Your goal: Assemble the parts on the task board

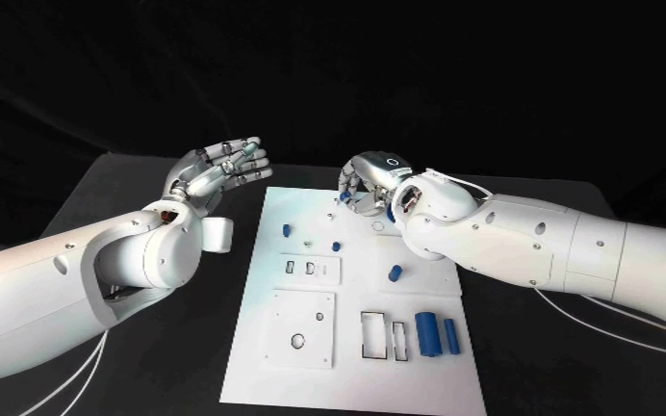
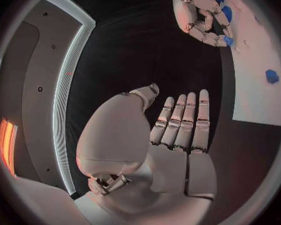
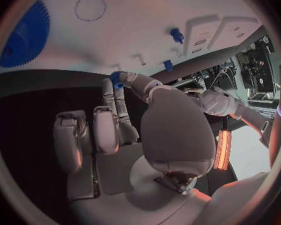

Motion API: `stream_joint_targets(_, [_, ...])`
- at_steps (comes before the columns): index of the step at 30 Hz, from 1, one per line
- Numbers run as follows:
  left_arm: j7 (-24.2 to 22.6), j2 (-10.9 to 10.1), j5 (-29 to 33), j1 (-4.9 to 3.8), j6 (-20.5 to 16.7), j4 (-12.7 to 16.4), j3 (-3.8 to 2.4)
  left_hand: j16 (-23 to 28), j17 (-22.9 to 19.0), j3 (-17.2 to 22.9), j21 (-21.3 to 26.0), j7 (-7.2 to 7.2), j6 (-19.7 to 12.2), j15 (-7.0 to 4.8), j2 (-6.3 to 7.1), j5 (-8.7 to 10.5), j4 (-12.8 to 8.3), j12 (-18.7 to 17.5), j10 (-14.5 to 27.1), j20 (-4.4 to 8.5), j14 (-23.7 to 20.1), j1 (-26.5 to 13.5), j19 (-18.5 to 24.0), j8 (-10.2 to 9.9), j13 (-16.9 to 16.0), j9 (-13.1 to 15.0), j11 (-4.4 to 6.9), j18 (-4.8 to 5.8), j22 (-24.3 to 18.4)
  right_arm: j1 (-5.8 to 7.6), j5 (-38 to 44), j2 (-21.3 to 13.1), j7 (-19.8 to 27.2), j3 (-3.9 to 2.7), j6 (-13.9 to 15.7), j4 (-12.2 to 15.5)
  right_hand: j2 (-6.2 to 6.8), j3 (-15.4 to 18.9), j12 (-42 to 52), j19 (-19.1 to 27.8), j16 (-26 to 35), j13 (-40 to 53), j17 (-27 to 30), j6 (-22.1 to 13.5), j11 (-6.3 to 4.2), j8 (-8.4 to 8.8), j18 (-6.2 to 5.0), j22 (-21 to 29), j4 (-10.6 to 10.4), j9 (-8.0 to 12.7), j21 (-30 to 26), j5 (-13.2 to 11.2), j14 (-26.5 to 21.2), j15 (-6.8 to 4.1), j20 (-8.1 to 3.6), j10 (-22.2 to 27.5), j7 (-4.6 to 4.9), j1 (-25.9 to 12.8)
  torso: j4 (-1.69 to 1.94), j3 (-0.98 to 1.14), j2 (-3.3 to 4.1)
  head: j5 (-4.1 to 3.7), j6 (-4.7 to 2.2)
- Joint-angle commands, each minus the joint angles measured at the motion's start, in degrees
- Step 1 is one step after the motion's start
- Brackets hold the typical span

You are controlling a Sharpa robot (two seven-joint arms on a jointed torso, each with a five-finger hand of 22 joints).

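The white task board (image 1: pixel 354 358) lies in the middle of the black table. My right hand (image 1: pixel 370 183) hovers over the board's far end and pinches a small blue toothed part (image 3: pixel 115 78) between thumb and a finger; the same part (image 1: pixel 343 197) shows at its fingertips in the head view. A large blue gear (image 3: pixel 25 35) sits on the board close to that hand. My left hand (image 1: pixel 222 166) is raised beside the board's far left corner, fingers straight and apart, holding nothing (image 2: pixel 181 122).
Small blue parts (image 1: pixel 286 230) (image 1: pixel 338 244) (image 1: pixel 396 272) lie loose mid-board. Two blue cylinders (image 1: pixel 437 333) stand beside rectangular recesses (image 1: pixel 385 334) near the front. A square plate with a round hole (image 1: pixel 301 329) sits front left.
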State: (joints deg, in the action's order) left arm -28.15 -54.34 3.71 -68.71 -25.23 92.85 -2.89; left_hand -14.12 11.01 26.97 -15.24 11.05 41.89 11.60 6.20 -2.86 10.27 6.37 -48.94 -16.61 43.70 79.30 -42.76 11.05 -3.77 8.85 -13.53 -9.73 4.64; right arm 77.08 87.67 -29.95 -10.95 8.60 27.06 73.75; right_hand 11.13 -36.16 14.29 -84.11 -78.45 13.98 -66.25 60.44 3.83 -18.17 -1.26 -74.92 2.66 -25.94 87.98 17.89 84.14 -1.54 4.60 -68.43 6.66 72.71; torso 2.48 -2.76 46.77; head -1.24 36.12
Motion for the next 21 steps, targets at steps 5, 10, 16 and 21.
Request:
stream_joint_targets(5, [-1.1, 0.0, 0.7, -0.41, 1.6, -0.5, -0.14, 0.3, 0.1, 0.3, 0.4, 5.16, -0.1, -0.08, 0.22, -0.16, 0.0, -0.4, 0.2, 0.06, -0.5, -0.6, 0.5, -0.1, 0.0, 0.0, 0.06, 0.24, -0.1, -0.33, -0.1, 1.1, 0.1, -0.02, -0.4, -1.0, -1.61, -2.4, 0.2, -4.0, -0.2, 2.9, 0.0, 0.0, -1.34, -0.14, 0.41, -11.4, 2.2, -0.1, 0.2, 0.1, 1.6, -0.32, -0.33, -1.4, 0.02, 1.2, -0.09, 0.01, 0.22, 0.39, 0.19])
stream_joint_targets(10, [-1.1, 0.0, 0.7, -0.54, 1.7, -0.5, -0.16, 0.3, 0.1, 0.4, 0.5, 5.18, -0.2, -0.07, 0.24, -0.16, 0.0, -0.4, 0.2, 0.05, -0.6, -0.6, 0.6, -0.1, 0.0, 0.0, 0.04, 0.25, -0.1, -0.49, -0.5, 1.5, 0.4, -0.02, -0.4, -1.3, -1.58, -2.4, 0.2, -3.9, -0.2, 2.9, 0.1, -0.1, -1.32, -0.15, 0.38, -11.2, 2.2, -0.2, 0.1, 0.1, 1.6, -0.30, -0.33, -1.4, 0.05, 1.1, -0.21, 0.08, 0.24, 0.67, 0.31])
stream_joint_targets(16, [-1.1, 0.0, 0.7, -0.65, 1.6, -0.6, -0.16, 0.4, 0.1, 0.4, 0.5, 5.19, -0.2, -0.06, 0.25, -0.16, 0.0, -0.4, 0.2, 0.05, -0.6, -0.6, 0.6, -0.1, 0.0, 0.0, 0.04, 0.26, -0.1, -0.55, -0.6, 1.8, 0.7, -0.02, -0.2, -1.3, -1.57, -2.4, 0.2, -3.8, -0.1, 2.9, 0.3, -0.1, -1.30, -0.14, 0.36, -11.2, 2.2, -0.2, 0.1, 0.1, 1.5, -0.29, -0.32, -1.4, 0.08, 1.1, -0.18, 0.11, 0.23, 0.79, 0.52])
stream_joint_targets(21, [-1.1, 0.1, 0.7, -0.69, 1.6, -0.5, -0.16, 0.4, 0.1, 0.4, 0.6, 5.21, -0.3, -0.04, 0.27, -0.16, 0.0, -0.4, 0.2, 0.04, -0.7, -0.7, 0.7, -0.1, 0.0, 0.0, 0.02, 0.29, -0.2, -0.56, -0.7, 2.0, 0.7, -0.02, -0.2, -1.5, -1.57, -2.4, 0.2, -3.8, -0.1, 2.9, 0.3, -0.1, -1.30, -0.14, 0.36, -11.2, 2.2, -0.2, 0.1, 0.1, 1.5, -0.29, -0.32, -1.4, 0.08, 1.1, -0.20, 0.11, 0.28, 0.90, 0.51])
